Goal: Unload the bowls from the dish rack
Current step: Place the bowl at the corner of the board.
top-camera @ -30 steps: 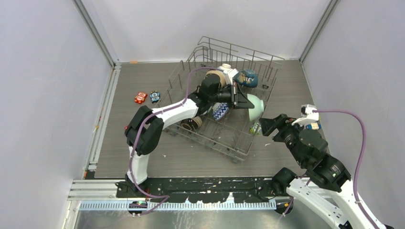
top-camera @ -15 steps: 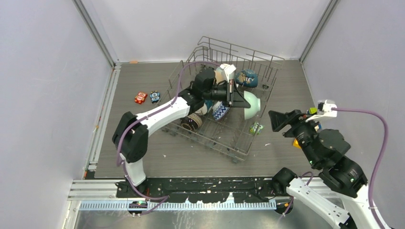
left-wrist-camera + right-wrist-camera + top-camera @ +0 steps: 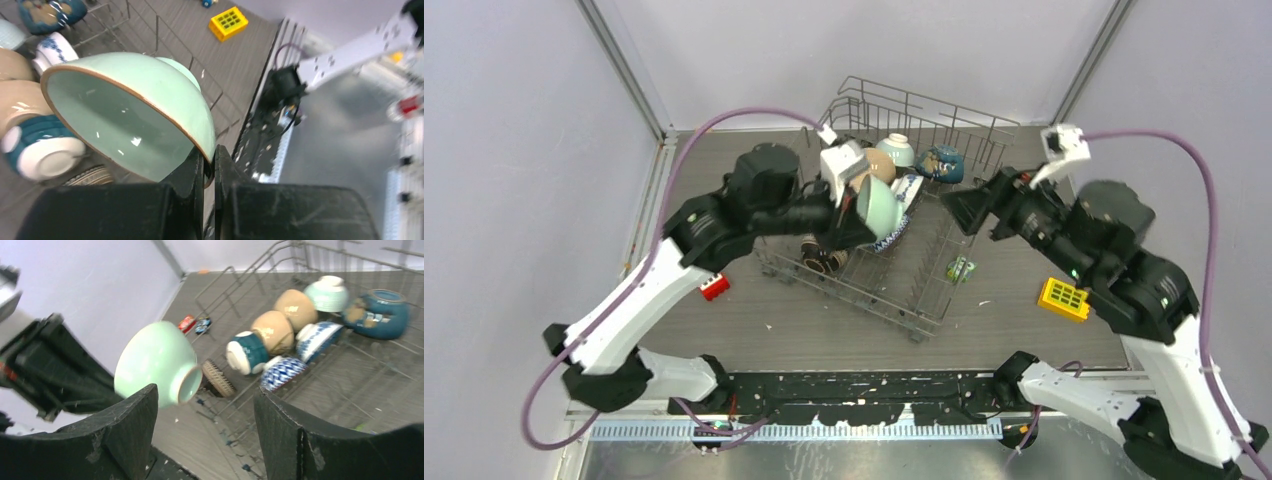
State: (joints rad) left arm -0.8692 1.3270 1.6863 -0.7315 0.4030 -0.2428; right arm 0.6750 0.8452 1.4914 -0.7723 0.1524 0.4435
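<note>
Left wrist: left gripper [image 3: 209, 161] pinching mint bowl [image 3: 125, 102] by rim.
We judge it slick, breakable; right gripper [image 3: 205, 397] gapes empty.

Top view: we can see the left claw [image 3: 852, 212] fingertips, which are in front of the mint green bowl [image 3: 881, 203]. A small red item [image 3: 715, 287] sits half under the left arm [image 3: 654, 290], at 8 o'clock of the dish rack [image 3: 914, 275]. The dark ribbed bowl [image 3: 823, 262] is partly covered too. The small green item [image 3: 960, 268] is too small to tell.

Left wrist: the teal-white bowl [image 3: 37, 150] is cut off at 9 o'clock and the dark blue bowl [image 3: 47, 10] at 12. The 3 o'clock side is blurred.

Right wrist: the right claw [image 3: 205, 395] fingers [image 3: 125, 435] are cut off at 6 o'clock.
</note>
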